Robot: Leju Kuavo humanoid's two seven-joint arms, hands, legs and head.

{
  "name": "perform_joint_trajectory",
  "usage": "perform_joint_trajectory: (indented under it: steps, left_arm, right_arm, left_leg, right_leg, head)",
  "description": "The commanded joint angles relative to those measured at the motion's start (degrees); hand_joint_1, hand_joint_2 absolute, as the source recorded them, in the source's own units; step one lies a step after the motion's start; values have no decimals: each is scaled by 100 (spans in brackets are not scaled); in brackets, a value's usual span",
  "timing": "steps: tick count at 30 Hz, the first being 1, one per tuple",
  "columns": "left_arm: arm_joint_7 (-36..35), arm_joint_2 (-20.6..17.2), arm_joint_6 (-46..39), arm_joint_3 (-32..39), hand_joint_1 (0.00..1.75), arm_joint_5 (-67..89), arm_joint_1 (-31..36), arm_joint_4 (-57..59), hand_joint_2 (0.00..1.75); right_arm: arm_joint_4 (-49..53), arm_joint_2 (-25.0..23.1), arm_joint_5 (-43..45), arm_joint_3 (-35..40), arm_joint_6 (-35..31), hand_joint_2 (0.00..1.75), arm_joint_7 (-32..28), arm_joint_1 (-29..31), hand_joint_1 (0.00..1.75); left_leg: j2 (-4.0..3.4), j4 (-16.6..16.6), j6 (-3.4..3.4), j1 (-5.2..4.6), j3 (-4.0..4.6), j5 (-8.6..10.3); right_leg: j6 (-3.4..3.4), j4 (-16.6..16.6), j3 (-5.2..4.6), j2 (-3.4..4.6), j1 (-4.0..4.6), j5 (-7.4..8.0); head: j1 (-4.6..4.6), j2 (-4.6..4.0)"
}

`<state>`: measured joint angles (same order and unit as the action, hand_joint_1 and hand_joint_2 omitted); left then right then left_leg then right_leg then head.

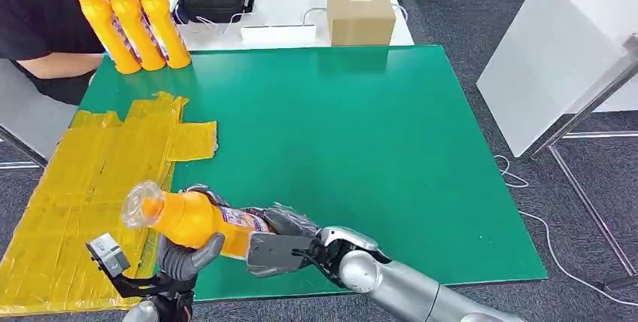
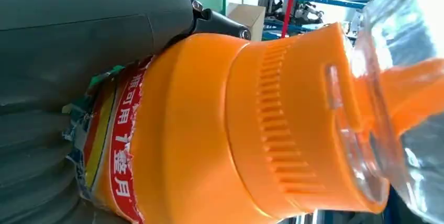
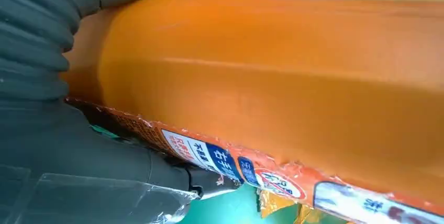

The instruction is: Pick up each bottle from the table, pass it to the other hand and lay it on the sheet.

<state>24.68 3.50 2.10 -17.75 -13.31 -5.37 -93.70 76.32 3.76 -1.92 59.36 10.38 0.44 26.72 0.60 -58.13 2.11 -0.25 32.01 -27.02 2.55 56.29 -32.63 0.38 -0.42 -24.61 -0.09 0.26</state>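
Hands (image 1: pixel 188 256) (image 1: pixel 282 241) grip one bottle (image 1: pixel 188 220); three bottles (image 1: pixel 134 21) standing.

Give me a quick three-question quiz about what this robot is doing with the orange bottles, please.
1. True or false: both hands are on the lying orange bottle.
2. How many bottles stand upright at the table's far corner?
3. Which way does the held bottle's clear cap point: A) toward the yellow sheet, B) toward the cardboard box?

Key: 1. True: the left hand cups it from below, the right hand grips its base end. 2. Three standing bottles. 3. A.
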Motion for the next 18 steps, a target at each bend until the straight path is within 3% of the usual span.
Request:
perform_joint_trajectory:
  steps: [1,9,10,18]
  left_arm:
    - [-83,-120,56,226,175,-106,40,285,175]
    - [-87,-110,65,273,175,-104,37,253,175]
    - [-61,-122,-7,282,175,-3,20,232,175]
    - [117,-629,-1087,1074,175,1725,495,-192,175]
  right_arm:
    - [657,333,-633,-410,-880,175,-279,-570,0]
    - [749,374,-705,-513,-840,175,-300,-654,0]
    - [763,328,-761,-618,-906,0,-298,-740,0]
    - [2168,812,-1216,-2118,-1478,0,-774,-2104,0]
  left_leg:
    - [-1,8,-11,5,-16,-1]
    - [1,3,-6,0,-4,-1]
    - [-4,6,-16,7,-22,-5]
    - [32,-1,-13,9,1,-1]
  right_leg:
    - [-6,-9,18,-7,5,-1]
    - [-3,-3,5,-5,0,-1]
    - [-8,-10,24,-6,7,-3]
    - [-7,-4,9,-38,10,-9]
  head:
    - [2,0]
    - [0,0]
    - [0,0]
    - [0,0]
